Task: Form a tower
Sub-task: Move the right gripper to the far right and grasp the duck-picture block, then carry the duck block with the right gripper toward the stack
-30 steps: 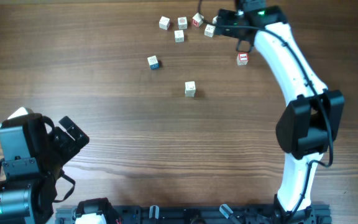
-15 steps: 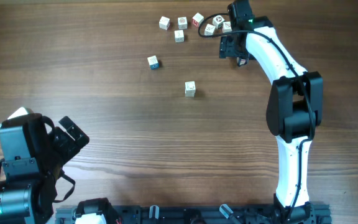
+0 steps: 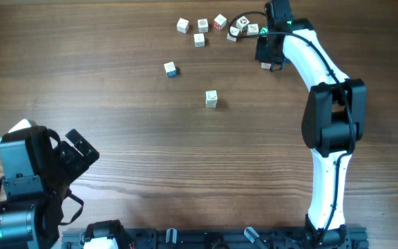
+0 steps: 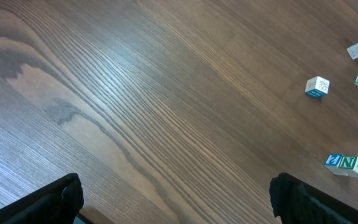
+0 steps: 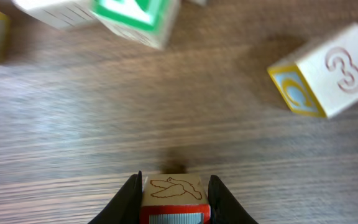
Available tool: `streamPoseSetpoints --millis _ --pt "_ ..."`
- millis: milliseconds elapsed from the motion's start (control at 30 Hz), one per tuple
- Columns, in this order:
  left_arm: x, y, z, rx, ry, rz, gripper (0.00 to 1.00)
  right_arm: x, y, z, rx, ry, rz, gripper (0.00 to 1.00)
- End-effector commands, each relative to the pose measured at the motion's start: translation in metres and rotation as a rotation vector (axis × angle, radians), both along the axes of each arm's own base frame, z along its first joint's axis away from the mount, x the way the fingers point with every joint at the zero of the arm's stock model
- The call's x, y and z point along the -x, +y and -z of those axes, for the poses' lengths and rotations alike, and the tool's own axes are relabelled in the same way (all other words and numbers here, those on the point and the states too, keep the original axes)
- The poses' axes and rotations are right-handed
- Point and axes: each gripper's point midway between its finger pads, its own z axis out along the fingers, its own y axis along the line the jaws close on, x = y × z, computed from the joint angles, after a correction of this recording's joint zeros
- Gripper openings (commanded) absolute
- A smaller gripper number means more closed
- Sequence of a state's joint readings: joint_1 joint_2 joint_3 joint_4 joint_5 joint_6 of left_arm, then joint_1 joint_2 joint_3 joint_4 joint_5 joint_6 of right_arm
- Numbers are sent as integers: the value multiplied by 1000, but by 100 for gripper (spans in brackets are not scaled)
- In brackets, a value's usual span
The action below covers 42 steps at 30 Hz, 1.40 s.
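- The right hand (image 5: 174, 202) is at the far right of the brown wood-grain counter (image 3: 116, 117), its two fingers clamped on the sides of a small pale wooden cube with a red band and a bird outline on top (image 5: 171, 188).
- I can't tell whether that cube rests on the wood or hangs just off it.
- Just beyond it lie loose cubes: one with a carved 3 and a yellow-edged face (image 5: 319, 78) to the right, and one with a green print (image 5: 135, 18) ahead, blurred.
- The tower (image 3: 211, 99) of little pale cubes stands alone near the middle of the counter, well apart from the right hand.
- From above only its white top shows; the left wrist view catches blue and green printed sides.
- A single blue-marked cube (image 3: 171, 68) sits to its far left.
- The left hand (image 4: 176, 208) is at the near left corner, jaws spread wide over bare wood.
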State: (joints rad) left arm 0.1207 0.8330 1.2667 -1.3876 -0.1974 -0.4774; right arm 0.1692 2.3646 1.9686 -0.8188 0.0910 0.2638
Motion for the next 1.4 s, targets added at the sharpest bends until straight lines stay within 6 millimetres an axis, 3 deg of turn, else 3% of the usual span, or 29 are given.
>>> streamPoseSetpoints --millis 0,167,267,367,400,467,567,633,667,800,900,967,1133,1267,1367 --pt "0 2 -1 0 -6 -18 100 -18 29 -37 -99 -103 -52 16" --pt "0 2 -1 0 -7 -18 100 -47 75 -103 -165 -349 -135 15" --pt "0 2 -1 0 -6 -18 100 -62 121 -135 -209 -509 -204 13" --pt "0 2 -1 0 -6 -18 100 -53 152 -173 -237 -591 -252 13" --pt "0 2 -1 0 -6 -18 100 -44 159 -196 -247 -615 -269 13" --pt "0 2 -1 0 -6 -18 100 -22 157 -259 -232 -707 -322 15" --pt "0 2 -1 0 -6 -18 100 14 134 -356 -206 -875 -323 16" --pt "0 2 -1 0 -6 -18 100 25 124 -387 -159 -950 -338 16" --pt "0 2 -1 0 -7 -18 100 24 119 -388 -128 -957 -320 15" --pt "0 2 -1 0 -6 -18 100 2 111 -320 -42 -857 -260 11" --pt "0 2 -1 0 -6 -18 100 -20 109 -230 -42 -823 -164 11" --pt "0 2 -1 0 -7 -18 100 -18 108 -179 -90 -834 -118 12" --pt "0 2 -1 0 -6 -18 100 -10 103 -84 -98 -823 -106 22" --pt "0 2 -1 0 -6 -18 100 -12 104 -21 -72 -756 -115 23" --pt "0 2 -1 0 -6 -18 100 -12 97 -8 -53 -731 -111 24"
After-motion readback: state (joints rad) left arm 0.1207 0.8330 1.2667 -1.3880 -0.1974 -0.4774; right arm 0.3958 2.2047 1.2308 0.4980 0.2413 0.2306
